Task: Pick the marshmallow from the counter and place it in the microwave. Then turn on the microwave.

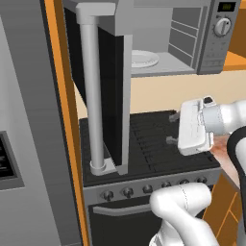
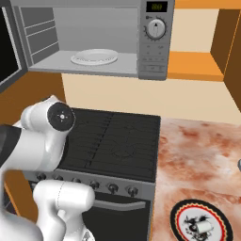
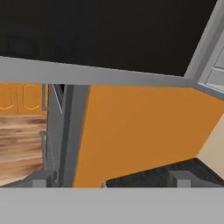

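Overhead, the microwave stands open; the tool, spread wide and empty, hovers over the stovetop, the marshmallow at 5 o'clock on the bench.

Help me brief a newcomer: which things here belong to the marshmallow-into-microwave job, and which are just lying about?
Job in hand:
marshmallow, on the patterned plate
counter
microwave, door open
gripper, open, over the stove

Lying about:
stove
patterned plate
white plate inside the microwave
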